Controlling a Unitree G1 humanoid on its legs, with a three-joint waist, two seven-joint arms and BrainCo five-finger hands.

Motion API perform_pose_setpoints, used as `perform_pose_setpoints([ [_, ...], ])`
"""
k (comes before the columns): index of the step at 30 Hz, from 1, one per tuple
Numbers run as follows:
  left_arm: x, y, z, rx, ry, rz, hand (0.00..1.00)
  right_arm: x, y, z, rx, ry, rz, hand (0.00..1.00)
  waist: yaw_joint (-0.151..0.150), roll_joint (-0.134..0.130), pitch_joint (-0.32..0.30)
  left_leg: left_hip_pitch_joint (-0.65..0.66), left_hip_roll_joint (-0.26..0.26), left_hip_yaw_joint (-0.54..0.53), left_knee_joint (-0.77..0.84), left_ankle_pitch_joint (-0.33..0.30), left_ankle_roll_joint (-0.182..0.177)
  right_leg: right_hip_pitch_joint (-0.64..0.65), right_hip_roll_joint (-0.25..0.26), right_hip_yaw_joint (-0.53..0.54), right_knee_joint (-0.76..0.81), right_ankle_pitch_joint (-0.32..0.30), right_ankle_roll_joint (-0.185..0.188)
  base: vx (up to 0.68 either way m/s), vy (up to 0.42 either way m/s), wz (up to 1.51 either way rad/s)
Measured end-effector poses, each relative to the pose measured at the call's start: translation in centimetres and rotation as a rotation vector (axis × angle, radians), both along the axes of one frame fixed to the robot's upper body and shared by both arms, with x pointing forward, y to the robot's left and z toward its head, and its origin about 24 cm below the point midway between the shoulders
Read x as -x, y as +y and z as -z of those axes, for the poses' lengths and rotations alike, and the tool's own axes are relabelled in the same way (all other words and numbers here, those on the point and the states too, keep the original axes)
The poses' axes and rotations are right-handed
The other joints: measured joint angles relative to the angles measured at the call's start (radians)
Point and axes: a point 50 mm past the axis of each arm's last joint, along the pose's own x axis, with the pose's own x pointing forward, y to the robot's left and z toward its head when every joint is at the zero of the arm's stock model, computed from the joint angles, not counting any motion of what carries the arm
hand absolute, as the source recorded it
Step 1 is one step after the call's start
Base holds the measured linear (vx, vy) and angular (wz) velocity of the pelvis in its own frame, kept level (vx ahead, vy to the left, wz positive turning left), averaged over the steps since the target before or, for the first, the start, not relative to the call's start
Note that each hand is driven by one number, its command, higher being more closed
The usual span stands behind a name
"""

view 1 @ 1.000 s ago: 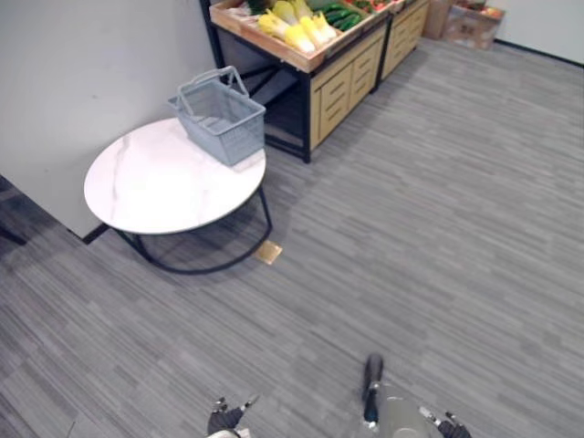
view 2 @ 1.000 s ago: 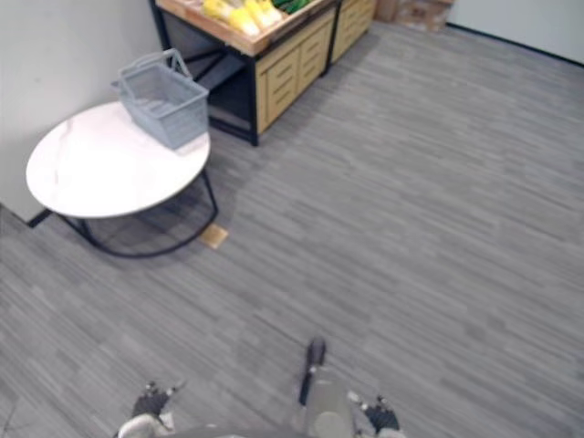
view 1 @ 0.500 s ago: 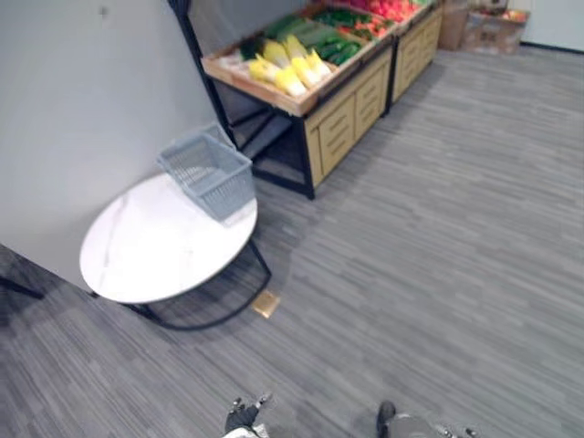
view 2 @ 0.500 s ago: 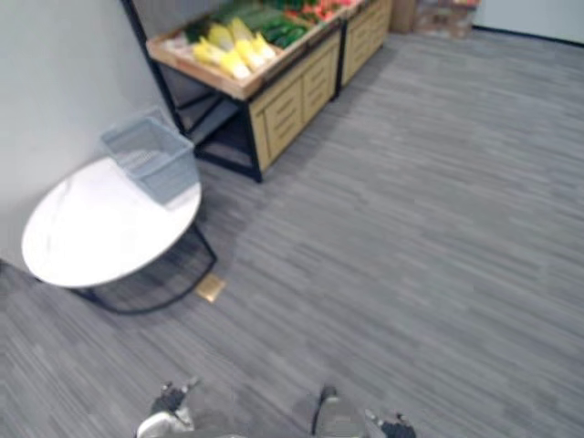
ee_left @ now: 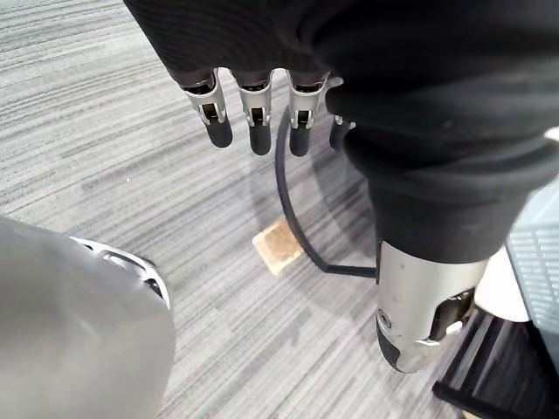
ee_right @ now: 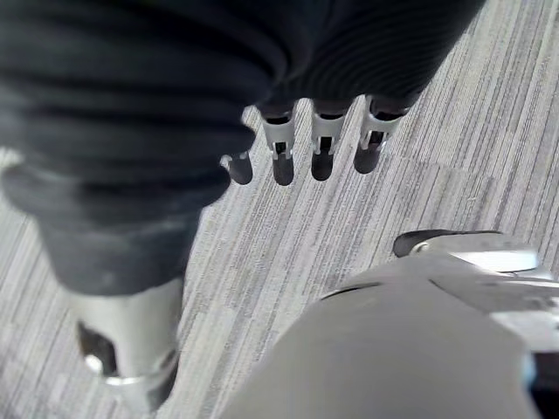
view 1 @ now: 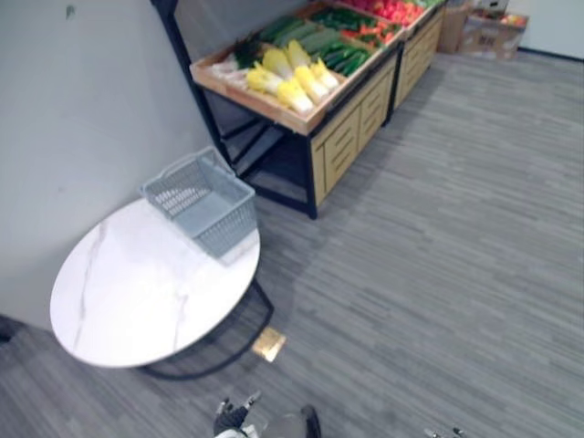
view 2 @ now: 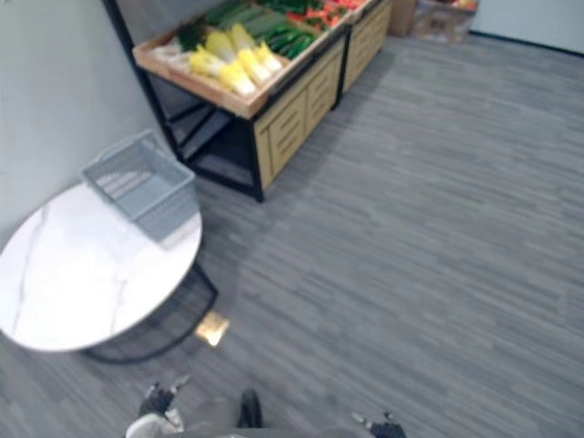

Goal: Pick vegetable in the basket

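The grey basket (view 1: pixel 203 201) sits at the far right edge of the round white table (view 1: pixel 119 301), on the left. Just beyond it, the wooden stand (view 1: pixel 351 128) carries the vegetables (view 1: pixel 294 80): pale yellow cabbages nearest, green and red ones farther. The left hand (ee_left: pixel 253 118) and right hand (ee_right: pixel 319 144) hang low over the grey floor (view 1: pixel 438 274), fingers loosely extended, holding nothing.

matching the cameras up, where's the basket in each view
Left eye view: basket at the far edge of the table, left of centre.
Right eye view: basket upper left, same table edge.
Left wrist view: likely the grey mesh beyond the left hand.
Right wrist view: carpet past the right hand.
Shared landmark: brass floor plate by the table.
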Motion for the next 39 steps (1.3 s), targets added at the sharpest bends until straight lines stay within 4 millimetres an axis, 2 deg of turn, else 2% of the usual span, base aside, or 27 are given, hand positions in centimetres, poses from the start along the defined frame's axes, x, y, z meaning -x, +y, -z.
perform_pose_setpoints([
  [2,0.0,0.7,-0.1,-0.019,-0.001,0.005,0.0,-0.1,0.8,0.1,-0.021,-0.002,-0.003,0.0,0.0,-0.045,0.013,0.071,-0.031,0.022,-0.029,-0.021,0.011,-0.136,-0.035,0.059,0.307,0.076,0.089,0.3,0.077,-0.11],
  [3,-0.1,1.3,-0.3,-0.038,0.0,0.019,0.0,-0.2,1.3,0.2,-0.035,-0.006,-0.001,0.0,-0.007,-0.067,0.021,0.124,-0.047,0.007,-0.03,-0.043,0.019,-0.174,-0.049,0.068,0.437,0.191,0.109,0.4,0.053,0.19],
  [4,-0.2,1.2,-0.2,-0.037,0.011,0.047,0.0,0.0,1.4,0.3,-0.037,-0.004,0.004,0.0,-0.019,-0.058,0.029,0.176,-0.043,-0.019,-0.035,-0.067,0.025,-0.217,-0.042,0.067,0.579,0.211,0.126,0.4,0.038,0.27],
  [5,-0.1,1.2,-0.2,-0.037,0.016,0.058,0.0,-0.2,1.3,0.2,-0.035,-0.011,0.004,0.0,-0.023,-0.058,0.03,0.197,-0.038,-0.033,-0.038,-0.079,0.023,-0.243,-0.031,0.058,0.644,0.155,0.111,0.4,-0.002,0.43],
  [6,-0.2,0.9,-0.1,-0.034,0.025,0.088,0.0,-0.9,1.3,0.0,-0.031,-0.034,-0.01,0.0,-0.031,-0.054,0.032,0.244,-0.026,-0.065,-0.052,-0.093,0.025,-0.283,-0.011,0.01,0.709,0.046,0.064,0.32,-0.044,0.62],
  [7,-0.3,0.6,-0.1,-0.031,0.024,0.105,0.0,-0.9,1.3,0.0,-0.029,-0.04,-0.01,0.0,-0.034,-0.048,0.032,0.288,-0.012,-0.092,-0.079,-0.093,0.024,-0.316,0.001,-0.065,0.67,-0.039,-0.009,0.33,-0.066,0.73],
  [9,-0.5,0.2,-0.1,-0.021,0.018,0.11,0.0,-1.0,1.2,0.0,-0.027,-0.044,-0.009,0.0,-0.035,-0.042,0.032,0.307,0.004,-0.127,-0.096,-0.093,0.023,-0.343,0.01,-0.14,0.518,-0.073,-0.047,0.32,-0.133,0.9],
  [10,-0.8,-0.2,-0.1,-0.012,0.01,0.111,0.0,-1.2,1.1,-0.1,-0.026,-0.048,-0.008,0.0,-0.034,-0.041,0.033,0.319,0.019,-0.175,-0.11,-0.095,0.02,-0.36,0.028,-0.139,0.256,-0.066,-0.04,0.33,-0.193,1.13],
  [11,-1.0,-0.3,-0.2,-0.012,0.003,0.109,0.0,-1.1,1.1,-0.1,-0.025,-0.047,-0.005,0.0,-0.035,-0.038,0.034,0.319,0.026,-0.199,-0.111,-0.1,0.01,-0.359,0.035,-0.117,0.15,-0.055,-0.033,0.37,-0.265,1.41],
  [12,-1.0,-0.3,-0.1,-0.008,0.001,0.099,0.0,-0.9,0.9,-0.1,-0.018,-0.04,0.002,0.0,-0.035,-0.031,0.035,0.321,0.043,-0.234,-0.11,-0.123,-0.026,-0.349,0.044,-0.058,-0.052,-0.017,-0.022,0.31,-0.25,1.02],
  [13,-0.9,-0.2,-0.1,-0.009,0.004,0.087,0.0,-0.7,0.8,0.0,-0.016,-0.035,0.004,0.0,-0.033,-0.033,0.034,0.323,0.046,-0.252,-0.11,-0.137,-0.047,-0.341,0.043,-0.023,-0.14,0.01,-0.014,0.5,-0.433,1.16],
  [14,-0.2,0.0,0.0,-0.003,0.014,0.048,0.0,-0.6,0.7,0.0,-0.013,-0.028,0.008,0.0,-0.031,-0.033,0.034,0.33,0.056,-0.29,-0.109,-0.168,-0.077,-0.339,0.038,0.026,-0.194,0.098,0.024,0.43,-0.387,0.89],
  [15,0.0,0.0,0.1,0.002,0.017,0.017,0.0,-0.6,0.4,-0.1,-0.009,-0.026,0.017,0.0,-0.031,-0.02,0.032,0.343,0.075,-0.312,-0.11,-0.179,-0.083,-0.338,0.059,0.027,-0.153,0.14,0.032,0.51,-0.463,0.98],
  [17,0.7,-1.2,0.4,0.043,0.034,-0.023,0.0,-1.0,-0.7,-0.3,0.018,-0.034,0.029,0.0,-0.026,0.029,0.032,0.337,0.122,-0.323,-0.089,-0.124,-0.09,-0.36,0.071,-0.029,-0.016,0.051,-0.008,0.4,-0.359,0.74],
  [19,0.9,-1.6,0.5,0.053,0.04,-0.032,0.0,-1.0,-0.8,-0.4,0.021,-0.033,0.027,0.0,-0.038,0.042,0.029,0.304,0.143,-0.356,-0.029,-0.069,-0.109,-0.329,0.068,-0.094,0.009,0.012,-0.033,0.35,-0.312,0.7],
  [20,0.8,-1.7,0.5,0.056,0.037,-0.03,0.0,-0.8,-0.8,-0.4,0.022,-0.029,0.028,0.0,-0.037,0.043,0.028,0.281,0.148,-0.367,0.012,-0.051,-0.114,-0.313,0.066,-0.116,0.007,0.002,-0.041,0.37,-0.33,0.91],
  [21,0.4,-1.6,0.4,0.055,0.027,-0.031,0.0,-0.6,-0.8,-0.3,0.02,-0.022,0.03,0.0,-0.032,0.036,0.033,0.224,0.155,-0.372,0.101,0.001,-0.151,-0.274,0.054,-0.158,0.0,-0.017,-0.053,0.35,-0.278,1.06],
  [22,-0.1,-1.3,0.3,0.043,0.013,-0.023,0.0,-0.2,-0.8,-0.2,0.019,-0.004,0.034,0.0,-0.037,0.021,0.042,0.167,0.16,-0.361,0.192,0.08,-0.224,-0.217,0.033,-0.208,-0.032,-0.022,-0.059,0.33,-0.247,1.14],
  [23,-0.4,-0.9,0.2,0.034,0.004,-0.021,0.0,0.1,-0.7,-0.1,0.016,0.005,0.036,0.0,-0.037,0.008,0.05,0.14,0.169,-0.335,0.245,0.108,-0.238,-0.18,0.018,-0.239,-0.059,-0.022,-0.06,0.31,-0.239,1.23],
  [26,-0.6,-0.6,-0.1,0.016,-0.016,-0.016,0.0,0.8,-1.4,-0.2,0.034,0.02,0.043,0.0,-0.034,-0.002,0.052,0.072,0.225,-0.04,0.281,0.107,-0.21,-0.052,-0.013,-0.347,-0.152,-0.021,-0.061,0.19,-0.131,0.95],
  [28,-0.6,-0.7,0.0,0.009,-0.012,-0.001,0.0,0.1,-1.8,-0.4,0.047,-0.001,0.046,0.0,-0.035,0.003,0.041,0.064,0.222,0.116,0.131,0.151,-0.136,-0.027,-0.011,-0.39,-0.193,-0.01,-0.041,0.11,0.038,0.53],
  [32,-0.6,-0.4,-0.1,-0.023,0.002,0.022,0.0,-0.1,-1.1,-0.2,0.024,-0.011,0.072,0.0,-0.036,0.0,0.019,0.081,0.168,0.113,-0.063,0.152,-0.137,-0.028,-0.006,-0.454,-0.285,0.036,-0.014,0.12,0.11,0.51],
  [35,-0.5,0.5,-0.2,-0.047,0.008,0.01,0.0,0.7,-0.1,0.2,-0.005,0.02,0.088,0.0,-0.035,-0.035,0.019,0.062,0.14,0.07,-0.012,0.152,-0.137,0.025,-0.029,-0.475,-0.346,0.063,0.002,0.09,0.094,0.3],
  [36,-0.5,0.7,-0.2,-0.055,0.007,0.008,0.0,0.7,0.2,0.3,-0.014,0.022,0.088,0.0,-0.034,-0.067,0.025,0.024,0.135,0.062,0.053,0.118,-0.147,0.041,-0.051,-0.473,-0.359,0.071,0.009,0.07,0.12,0.07],
  [37,-0.5,0.7,-0.2,-0.058,0.009,0.015,0.0,0.7,0.3,0.3,-0.017,0.022,0.088,0.0,-0.034,-0.058,0.02,0.021,0.141,0.062,0.041,0.112,-0.147,0.043,-0.049,-0.473,-0.36,0.072,0.01,0.07,0.171,-0.05],
  [38,-0.1,0.0,0.0,-0.04,0.024,0.025,0.0,0.7,-0.5,0.1,0.005,0.022,0.086,0.0,-0.035,-0.014,0.005,0.024,0.167,0.038,-0.018,0.123,-0.155,0.038,-0.028,-0.469,-0.364,0.076,0.017,0.06,0.174,-0.2],
  [39,0.1,-0.2,0.1,-0.037,0.031,0.024,0.0,0.6,-0.8,0.1,0.01,0.021,0.085,0.0,-0.035,-0.007,0.002,0.048,0.156,0.032,-0.05,0.1,-0.16,0.037,-0.03,-0.452,-0.374,0.086,0.033,0.09,0.218,-0.2],
])
